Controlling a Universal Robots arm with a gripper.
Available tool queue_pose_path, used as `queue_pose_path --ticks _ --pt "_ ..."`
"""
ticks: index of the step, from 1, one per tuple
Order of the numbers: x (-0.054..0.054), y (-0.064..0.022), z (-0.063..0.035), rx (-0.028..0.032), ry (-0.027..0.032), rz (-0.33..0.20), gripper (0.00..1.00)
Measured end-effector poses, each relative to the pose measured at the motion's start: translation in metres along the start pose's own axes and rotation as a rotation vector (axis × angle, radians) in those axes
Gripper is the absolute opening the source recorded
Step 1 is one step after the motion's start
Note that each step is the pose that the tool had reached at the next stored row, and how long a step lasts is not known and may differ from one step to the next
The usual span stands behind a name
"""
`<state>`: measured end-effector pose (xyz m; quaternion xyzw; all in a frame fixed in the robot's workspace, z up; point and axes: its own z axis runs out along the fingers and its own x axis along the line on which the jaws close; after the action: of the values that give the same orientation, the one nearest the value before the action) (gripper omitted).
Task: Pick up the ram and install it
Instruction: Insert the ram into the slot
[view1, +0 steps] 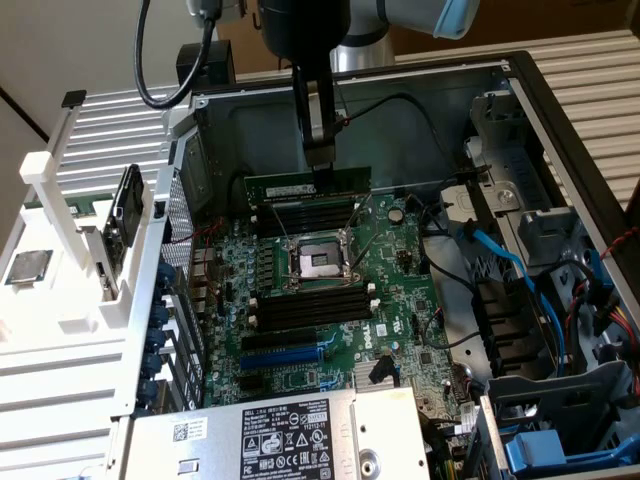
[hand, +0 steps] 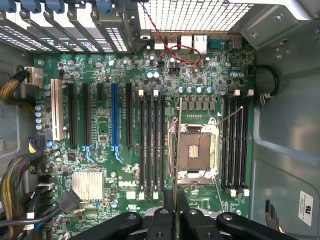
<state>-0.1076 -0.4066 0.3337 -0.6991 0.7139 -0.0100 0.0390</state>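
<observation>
Gripper (hand: 176, 206) grips the ram (view1: 285, 187) above the motherboard (view1: 300, 352).

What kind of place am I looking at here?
Probably a robotics test bench for computer assembly: an open computer case with its motherboard bared, the gripper holding the ram above it, and a white parts rack alongside.

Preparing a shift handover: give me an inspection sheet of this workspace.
Surface: green motherboard in open computer case.
Job's things: ram held upright above the black slots, not seated.
Clutter: silver processor chip on white rack, exterior view's left.
Gripper: gripper shut on the ram's top edge.
Cables: blue cables at exterior view's right; black cable looping above the case.
Surroundings: labelled power supply at case's near end.
</observation>
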Motion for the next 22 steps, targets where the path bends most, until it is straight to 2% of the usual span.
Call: queue_pose_path --ticks 5,6,11,15,16,18,22 --pt "0.0 0.0012 0.0076 -0.0001 -0.0108 0.003 0.13" --pt "0.001 0.0024 0.0131 -0.0001 -0.0153 0.003 0.13" --pt "0.004 0.0035 0.022 -0.0005 -0.0195 -0.004 0.13" --pt "0.011 0.0045 0.0284 -0.0017 -0.0277 -0.023 0.13" --pt "0.015 0.005 0.0301 -0.0025 -0.0349 -0.036 0.13" --pt "0.017 0.0054 0.0309 -0.0029 -0.0401 -0.043 0.13" --pt "0.025 0.006 0.0323 -0.003 -0.0429 -0.046 0.13"
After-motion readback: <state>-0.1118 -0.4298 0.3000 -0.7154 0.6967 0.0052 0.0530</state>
